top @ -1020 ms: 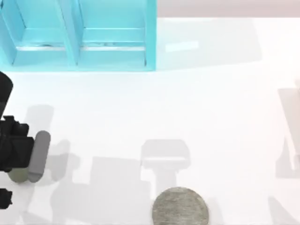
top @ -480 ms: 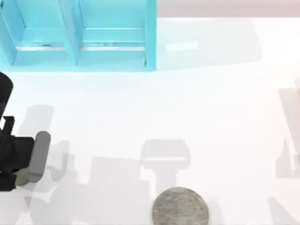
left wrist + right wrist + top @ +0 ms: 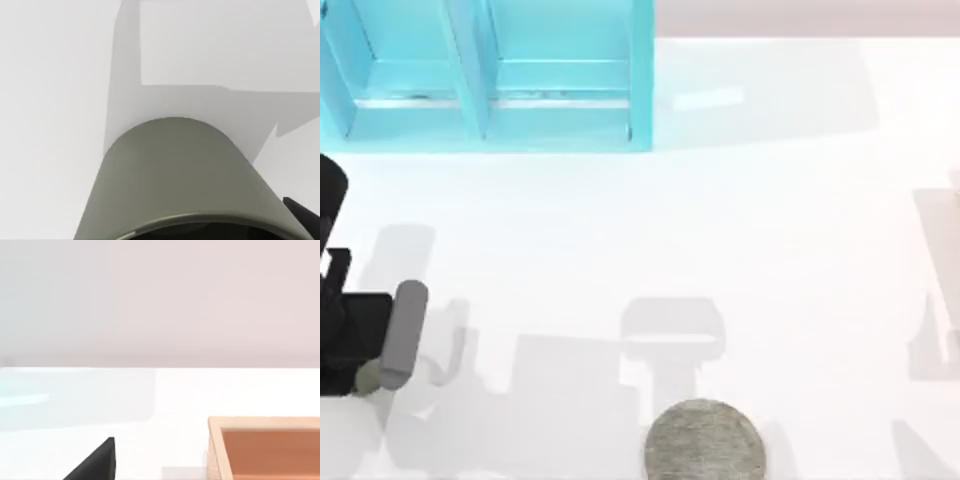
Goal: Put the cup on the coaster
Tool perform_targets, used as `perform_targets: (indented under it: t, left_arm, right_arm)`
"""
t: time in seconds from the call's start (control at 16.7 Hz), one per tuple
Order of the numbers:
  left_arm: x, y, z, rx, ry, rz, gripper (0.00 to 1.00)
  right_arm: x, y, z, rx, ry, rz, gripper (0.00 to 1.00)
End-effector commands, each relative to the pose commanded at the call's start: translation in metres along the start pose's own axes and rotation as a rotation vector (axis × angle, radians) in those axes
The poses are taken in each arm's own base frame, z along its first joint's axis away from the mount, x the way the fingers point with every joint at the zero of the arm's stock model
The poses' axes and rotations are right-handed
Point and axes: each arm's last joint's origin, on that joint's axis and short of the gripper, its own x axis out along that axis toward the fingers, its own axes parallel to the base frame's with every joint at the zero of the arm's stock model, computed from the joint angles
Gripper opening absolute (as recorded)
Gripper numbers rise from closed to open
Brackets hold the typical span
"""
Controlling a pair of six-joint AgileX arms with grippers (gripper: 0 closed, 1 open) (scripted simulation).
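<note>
The olive-grey cup [image 3: 402,335] stands at the table's far left edge. My left gripper [image 3: 355,345] is shut on it from the left. In the left wrist view the cup [image 3: 180,180] is very near, its rim toward the camera, and a dark fingertip [image 3: 302,215] rests beside the rim. The coaster [image 3: 704,440], a speckled grey disc, lies flat at the front edge near the middle, far to the right of the cup. A dark edge of my parked right gripper [image 3: 95,462] shows in the right wrist view.
A blue shelf unit [image 3: 490,75] stands along the back left. A light wooden box [image 3: 265,447] sits on the table in the right wrist view. White tabletop stretches between the cup and the coaster.
My left gripper has shifted slightly at the cup and its dark body now covers more of the cup's left side. The cup and the coaster stay about where they were.
</note>
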Motion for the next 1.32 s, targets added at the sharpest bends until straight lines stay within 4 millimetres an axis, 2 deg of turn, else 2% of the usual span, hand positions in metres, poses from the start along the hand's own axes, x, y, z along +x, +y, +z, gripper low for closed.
perform_targets:
  t: [0.36, 0.6, 0.78, 0.96, 1.14, 1.32]
  left_arm:
    - [-0.001, 0.003, 0.004, -0.009, 0.000, -0.001, 0.00]
    - [-0.007, 0.020, 0.029, -0.097, 0.004, -0.011, 0.00]
    - [-0.012, 0.034, 0.060, -0.228, 0.013, -0.021, 0.00]
    - [-0.016, 0.043, 0.101, -0.394, 0.028, -0.035, 0.00]
    - [-0.018, 0.042, 0.148, -0.599, 0.053, -0.052, 0.00]
    - [-0.019, 0.031, 0.198, -0.841, 0.086, -0.059, 0.00]
  right_arm:
    - [0.000, 0.000, 0.000, 0.000, 0.000, 0.000, 1.00]
    - [0.000, 0.000, 0.000, 0.000, 0.000, 0.000, 1.00]
    - [0.000, 0.000, 0.000, 0.000, 0.000, 0.000, 1.00]
    - [0.000, 0.000, 0.000, 0.000, 0.000, 0.000, 1.00]
    - [0.000, 0.000, 0.000, 0.000, 0.000, 0.000, 1.00]
    - [0.000, 0.000, 0.000, 0.000, 0.000, 0.000, 1.00]
